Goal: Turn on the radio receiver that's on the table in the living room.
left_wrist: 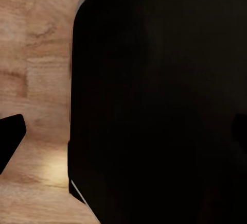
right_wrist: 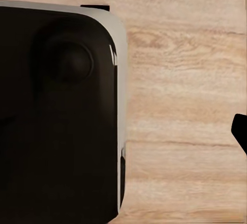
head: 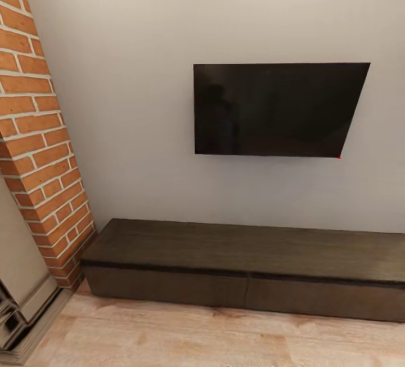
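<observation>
Black slivers at both wrist views' edges may be jaws; whether apart or together I cannot tell. Beyond: dark robot base (left_wrist: 154, 105), plank floor (right_wrist: 180, 105), TV (head: 275, 109) right of centre above brown bench (head: 242, 254). Radio unseen; task hardly begun.

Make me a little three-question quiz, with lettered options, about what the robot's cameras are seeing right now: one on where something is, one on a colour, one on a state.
1. Where is the TV?
A. standing on the bench
B. mounted on the wall above the bench
C. lying on the floor

2. What colour is the column at the head view's left?
A. orange-red brick with pale joints
B. blue
C. green

3. What state is the TV screen in?
A. showing a bright picture
B. cracked across
C. dark and blank

Answers: 1 B, the TV hangs on the pale wall, apart from the long dark-brown bench below. 2 A, the brick column is orange-red. 3 C, the screen is black, with faint reflections and a tiny red spot at its lower corner.
</observation>
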{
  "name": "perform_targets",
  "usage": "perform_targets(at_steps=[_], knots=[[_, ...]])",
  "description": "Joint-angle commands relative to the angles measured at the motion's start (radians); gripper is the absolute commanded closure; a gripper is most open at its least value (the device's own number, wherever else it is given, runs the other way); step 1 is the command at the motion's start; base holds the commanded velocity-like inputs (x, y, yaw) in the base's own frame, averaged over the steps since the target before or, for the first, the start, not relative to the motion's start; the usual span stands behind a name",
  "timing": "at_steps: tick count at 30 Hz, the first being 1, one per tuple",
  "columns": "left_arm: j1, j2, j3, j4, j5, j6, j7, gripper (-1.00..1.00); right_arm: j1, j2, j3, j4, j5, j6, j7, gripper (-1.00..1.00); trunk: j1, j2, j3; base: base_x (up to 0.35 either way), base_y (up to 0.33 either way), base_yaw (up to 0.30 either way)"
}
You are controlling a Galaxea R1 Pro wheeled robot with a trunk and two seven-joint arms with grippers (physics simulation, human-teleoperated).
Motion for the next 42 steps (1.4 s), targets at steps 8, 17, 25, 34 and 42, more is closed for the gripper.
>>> perform_targets(at_steps=[8, 17, 25, 34, 42], knots=[[0.000, -0.008, 0.002, 0.001, 0.026, -0.044, 0.007, -1.00, 0.000, 0.001, 0.004, 0.000, 0.008, 0.000, 0.001, -1.00, 0.000, 0.000, 0.000, 0.000, 0.000, -0.284], [0.000, -0.018, 0.001, 0.002, 0.025, -0.053, 0.004, -1.00, 0.000, 0.001, 0.005, 0.000, 0.009, 0.000, 0.002, -1.00, 0.000, 0.000, 0.000, 0.000, 0.000, -0.287], [0.000, -0.022, 0.001, 0.004, 0.026, -0.052, -0.001, -1.00, 0.000, 0.002, 0.005, 0.000, 0.005, 0.001, 0.002, -1.00, 0.000, 0.000, 0.000, 0.000, 0.000, -0.287], [0.000, -0.024, 0.001, 0.004, 0.026, -0.051, 0.005, -1.00, 0.000, 0.002, 0.007, 0.000, 0.005, 0.001, 0.002, -1.00, 0.000, 0.000, 0.000, 0.000, 0.000, -0.287], [0.000, -0.025, 0.001, 0.003, 0.025, -0.050, -0.001, -1.00, 0.000, 0.001, 0.008, 0.000, 0.005, 0.001, 0.002, -1.00, 0.000, 0.000, 0.000, 0.000, 0.000, -0.287]])
